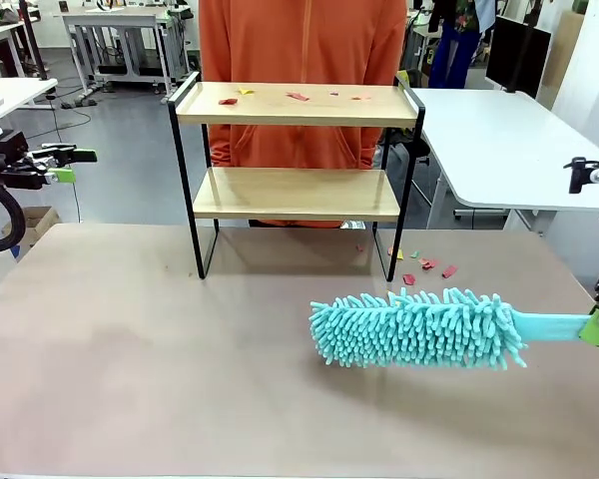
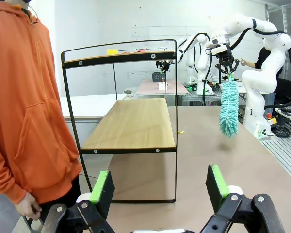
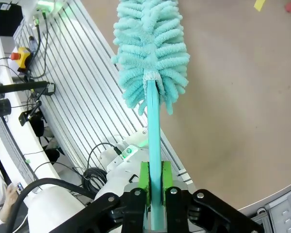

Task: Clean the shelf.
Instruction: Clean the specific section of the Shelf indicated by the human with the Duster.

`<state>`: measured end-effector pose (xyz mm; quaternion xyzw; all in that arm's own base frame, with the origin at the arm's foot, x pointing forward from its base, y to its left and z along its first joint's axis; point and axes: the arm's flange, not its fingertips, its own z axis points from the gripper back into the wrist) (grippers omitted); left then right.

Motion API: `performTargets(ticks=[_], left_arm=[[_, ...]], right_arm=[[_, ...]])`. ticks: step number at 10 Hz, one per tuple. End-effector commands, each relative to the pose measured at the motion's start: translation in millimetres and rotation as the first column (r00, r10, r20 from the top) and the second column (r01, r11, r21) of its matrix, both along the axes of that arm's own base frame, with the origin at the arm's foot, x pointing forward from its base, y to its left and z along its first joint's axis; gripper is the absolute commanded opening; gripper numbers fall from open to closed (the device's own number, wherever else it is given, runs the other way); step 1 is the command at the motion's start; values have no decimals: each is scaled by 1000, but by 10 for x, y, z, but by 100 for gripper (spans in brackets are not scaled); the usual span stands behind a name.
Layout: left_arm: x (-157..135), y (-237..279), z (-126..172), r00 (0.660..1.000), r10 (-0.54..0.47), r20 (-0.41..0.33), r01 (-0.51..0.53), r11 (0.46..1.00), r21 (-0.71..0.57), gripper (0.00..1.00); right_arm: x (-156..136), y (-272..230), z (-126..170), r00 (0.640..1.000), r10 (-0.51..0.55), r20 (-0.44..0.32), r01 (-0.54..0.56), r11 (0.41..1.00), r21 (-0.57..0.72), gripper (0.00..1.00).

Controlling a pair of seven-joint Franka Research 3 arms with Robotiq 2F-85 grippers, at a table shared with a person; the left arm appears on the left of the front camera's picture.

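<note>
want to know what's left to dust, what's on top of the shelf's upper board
Several small red, yellow and orange scraps lie scattered on the upper board of the shelf. Nothing covers that board, so none of its top is hidden.

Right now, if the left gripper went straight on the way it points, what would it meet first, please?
Probably the shelf: the left gripper points at its near end frame, about level with its lower tier, though depth is hard to judge.
</note>
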<state>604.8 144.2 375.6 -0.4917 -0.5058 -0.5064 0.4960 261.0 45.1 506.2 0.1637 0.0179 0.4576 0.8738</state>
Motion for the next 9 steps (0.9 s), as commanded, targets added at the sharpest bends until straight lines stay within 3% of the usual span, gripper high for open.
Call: performTargets(ticks=[1, 9], left_arm=[[-15, -13, 23, 1000, 2, 15, -2, 1000, 3, 100], [-15, -13, 23, 1000, 2, 15, -2, 1000, 3, 100]], right_arm=[[1, 12, 12, 1000, -23, -2, 23, 1000, 6, 13], [1, 12, 12, 1000, -23, -2, 23, 1000, 6, 13]])
